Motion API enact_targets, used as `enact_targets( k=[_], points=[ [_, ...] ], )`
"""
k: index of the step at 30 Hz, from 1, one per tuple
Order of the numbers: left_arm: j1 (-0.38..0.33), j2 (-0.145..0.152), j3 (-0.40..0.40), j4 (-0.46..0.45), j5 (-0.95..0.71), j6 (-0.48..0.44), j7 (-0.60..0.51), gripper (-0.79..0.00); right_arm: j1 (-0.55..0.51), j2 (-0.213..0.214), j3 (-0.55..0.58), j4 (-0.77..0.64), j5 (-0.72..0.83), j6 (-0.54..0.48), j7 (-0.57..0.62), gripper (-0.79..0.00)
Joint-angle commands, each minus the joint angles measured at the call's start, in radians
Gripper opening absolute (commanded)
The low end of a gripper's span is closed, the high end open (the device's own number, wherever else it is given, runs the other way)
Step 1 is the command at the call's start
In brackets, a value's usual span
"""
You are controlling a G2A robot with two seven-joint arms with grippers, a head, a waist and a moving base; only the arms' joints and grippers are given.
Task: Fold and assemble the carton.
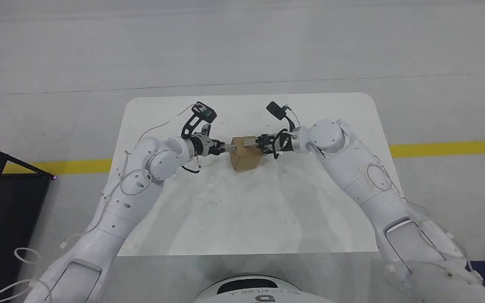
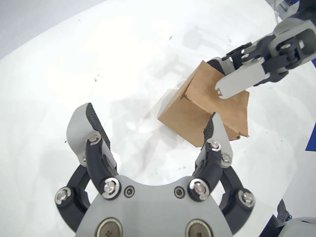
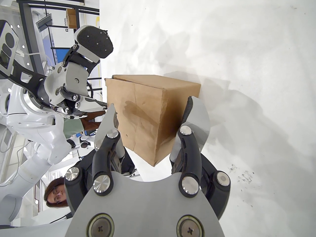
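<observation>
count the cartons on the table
1. The carton sits on the white table, toward its far side, between the left gripper and the right gripper. Nothing on the table looks able to hide another.

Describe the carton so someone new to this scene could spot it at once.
Look to the white table, at its middle toward the far edge, where the left gripper and right gripper face each other. Between them sits the carton: a brown cardboard box, set apart by its colour from the white top and the grey-and-black grippers.
</observation>
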Motion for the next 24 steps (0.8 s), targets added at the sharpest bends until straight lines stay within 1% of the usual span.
enact_targets(
  k=[1,6,11,12,17,21,24],
  points=[
    [0.0,-0.001,0.001,0.004,-0.005,-0.001,-0.001,-0.012,0.0,0.0,-0.001,-0.002,-0.004,0.003,0.002,-0.323],
    [-0.001,0.003,-0.025,0.004,-0.009,0.003,0.007,-0.015,-0.001,-0.001,0.001,-0.003,-0.003,0.006,0.003,-0.308],
    [0.018,0.011,-0.047,-0.002,0.003,-0.007,-0.007,-0.015,-0.003,-0.001,0.004,-0.002,-0.002,0.007,0.0,-0.24],
    [0.022,0.012,-0.049,-0.003,0.005,-0.008,-0.011,-0.015,-0.003,-0.001,0.004,-0.002,-0.002,0.007,0.0,-0.237],
    [0.029,0.014,-0.051,-0.001,0.012,-0.011,-0.02,-0.015,-0.003,-0.001,0.006,-0.001,-0.003,0.006,0.001,-0.246],
    [0.018,0.011,-0.047,0.002,0.006,-0.002,-0.015,-0.022,-0.002,-0.002,0.004,-0.003,-0.008,0.008,0.005,-0.256],
    [0.005,0.008,-0.039,0.021,0.017,0.003,-0.007,-0.025,-0.002,-0.003,0.003,-0.002,-0.009,0.009,0.004,-0.259]
  ],
)
